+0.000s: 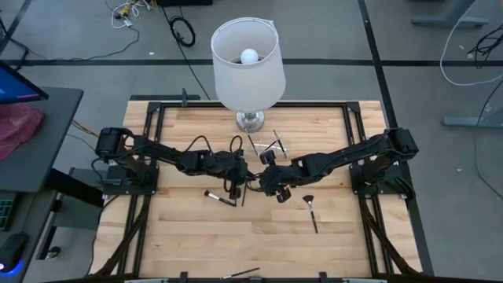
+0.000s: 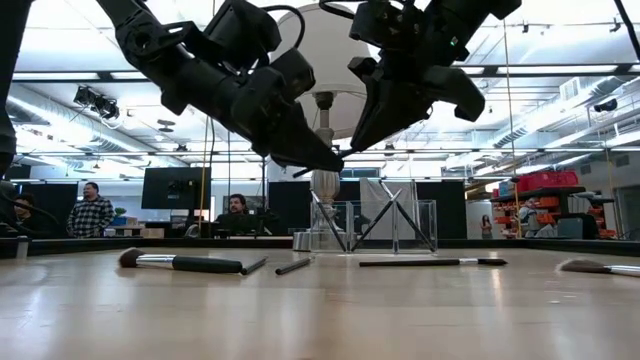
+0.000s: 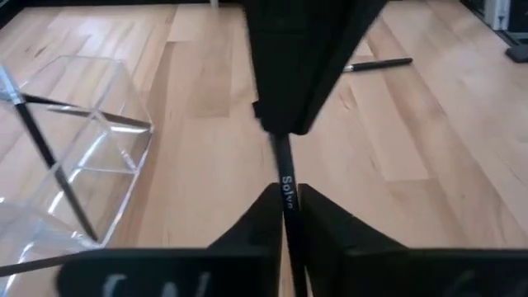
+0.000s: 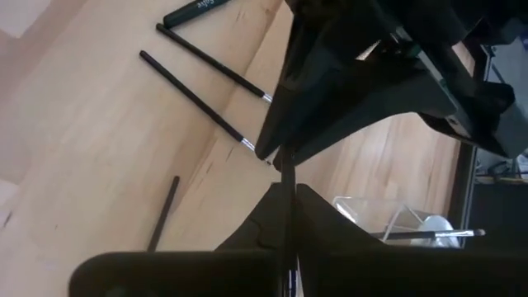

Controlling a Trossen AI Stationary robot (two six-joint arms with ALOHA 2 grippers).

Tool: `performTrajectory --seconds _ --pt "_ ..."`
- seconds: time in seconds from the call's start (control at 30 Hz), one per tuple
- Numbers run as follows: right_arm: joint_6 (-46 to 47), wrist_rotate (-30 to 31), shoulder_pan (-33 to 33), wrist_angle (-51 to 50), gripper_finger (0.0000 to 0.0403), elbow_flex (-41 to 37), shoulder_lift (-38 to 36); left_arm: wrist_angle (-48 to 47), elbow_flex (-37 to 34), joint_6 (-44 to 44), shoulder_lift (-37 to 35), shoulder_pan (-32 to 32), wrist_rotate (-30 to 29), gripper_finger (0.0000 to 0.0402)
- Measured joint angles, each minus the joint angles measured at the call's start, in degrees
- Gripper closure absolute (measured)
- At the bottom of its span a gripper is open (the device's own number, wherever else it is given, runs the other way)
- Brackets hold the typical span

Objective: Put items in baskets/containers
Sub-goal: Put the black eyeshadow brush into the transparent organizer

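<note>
Both grippers meet above the table's middle, each shut on one thin dark makeup brush (image 3: 285, 169) with pale lettering on its handle. My left gripper (image 3: 286, 191) comes from the left and my right gripper (image 4: 287, 188) from the right; in the low view they join well above the wood (image 2: 338, 158). The clear plastic box (image 1: 269, 147) stands just beyond them toward the far edge, with a few brushes leaning inside (image 2: 385, 225). Other brushes lie flat on the table: a thick-handled one (image 1: 220, 196), a fan-shaped one (image 1: 311, 209) and thin dark ones (image 4: 194, 99). My left gripper pinches the brush's dark handle (image 3: 286, 183) between its two fingertips, at the lettered part. The handle runs on along the fingers toward my right gripper. The brush is lifted clear of the table. My right gripper pinches the same brush's thin handle (image 4: 286, 169) between its two fingertips, coming from the opposite side. The handle lies along the fingers, and my left gripper's fingers (image 4: 330, 107) stand right beyond. Nothing of the brush touches the wood.
A lamp with a white shade (image 1: 247, 61) stands at the far middle of the table on a metal foot (image 1: 251, 119), close behind the box. Another brush lies at the near edge (image 1: 240, 273). People sit in the room beyond (image 2: 92, 210). Bare wood lies toward the near corners.
</note>
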Motion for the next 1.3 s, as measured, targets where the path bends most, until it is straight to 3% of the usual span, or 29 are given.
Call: performTrajectory --seconds 0.13,0.3,0.57,0.77,0.87,1.1,1.2,1.3 --pt "-0.2 0.3 0.0 0.3 0.039 0.0 0.0 0.0 0.0 -0.9 0.0 0.8 0.1 0.0386" --pt "1.5 3.4 0.1 3.5 0.0351 0.0 0.0 0.1 0.0 -1.7 0.0 1.8 0.0 0.0367" --pt "4.0 15.6 3.2 5.0 0.0279 0.1 -0.9 -0.3 0.0 -1.0 0.0 2.5 -6.3 0.0387" --pt "25.0 25.4 7.7 0.0 0.0272 0.1 -4.6 1.6 0.0 0.6 -0.1 5.8 -7.0 0.0378" --pt "33.5 27.0 9.3 -11.4 0.0281 0.1 -7.3 3.1 0.0 1.9 -0.3 7.6 -6.7 0.0369" --pt "66.6 36.3 12.4 -41.6 0.0313 0.0 -13.5 6.2 0.0 4.9 -3.5 11.9 -2.3 0.0387" --pt "75.6 44.9 14.2 -46.8 0.0319 -2.1 -16.2 6.8 0.0 6.3 -5.0 13.5 0.7 0.038" --pt "79.9 55.2 14.9 -41.9 0.032 -8.2 -19.7 8.4 0.0 6.4 -5.1 14.8 5.9 0.0365"
